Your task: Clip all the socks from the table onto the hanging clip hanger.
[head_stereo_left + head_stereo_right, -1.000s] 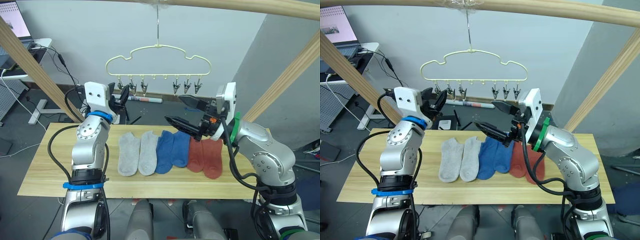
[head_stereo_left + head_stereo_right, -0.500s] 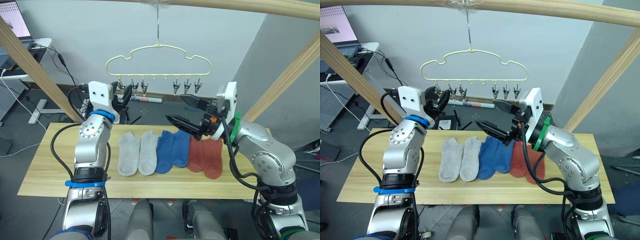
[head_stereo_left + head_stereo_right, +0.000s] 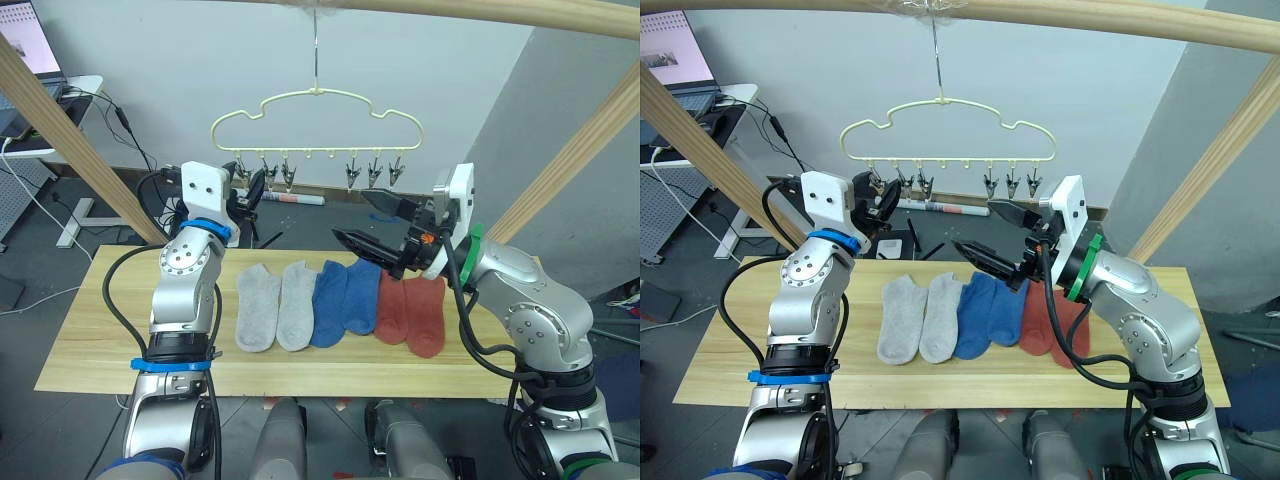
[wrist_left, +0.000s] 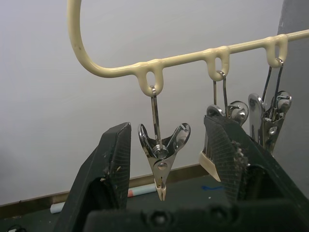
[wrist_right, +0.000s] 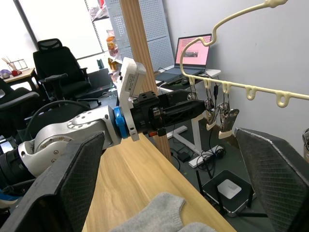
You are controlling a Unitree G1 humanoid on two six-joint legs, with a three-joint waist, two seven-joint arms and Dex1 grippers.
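Observation:
Six socks lie in a row on the wooden table [image 3: 90, 345]: two grey socks [image 3: 274, 306], two blue socks [image 3: 341, 298], two rust-red socks [image 3: 414, 313]. The pale-yellow clip hanger [image 3: 316, 122] hangs above and behind them, its metal clips bare. My left gripper [image 3: 250, 188] is raised to the hanger's left end and open. In the left wrist view the leftmost clip [image 4: 161, 151] hangs between the fingers [image 4: 112, 159], touching neither. My right gripper [image 3: 348, 215] is open and empty, held above the blue socks.
Thick wooden frame beams slant at the left [image 3: 60, 130] and right [image 3: 575, 150], with a bar across the top [image 3: 480, 10]. A desk with a laptop [image 3: 30, 55] stands far left. Cables and a white tube [image 3: 290, 198] lie on the floor behind the table.
My left gripper has moved slightly right, bringing its open fingers around the hanger's leftmost clip. The right arm and the socks have stayed put.

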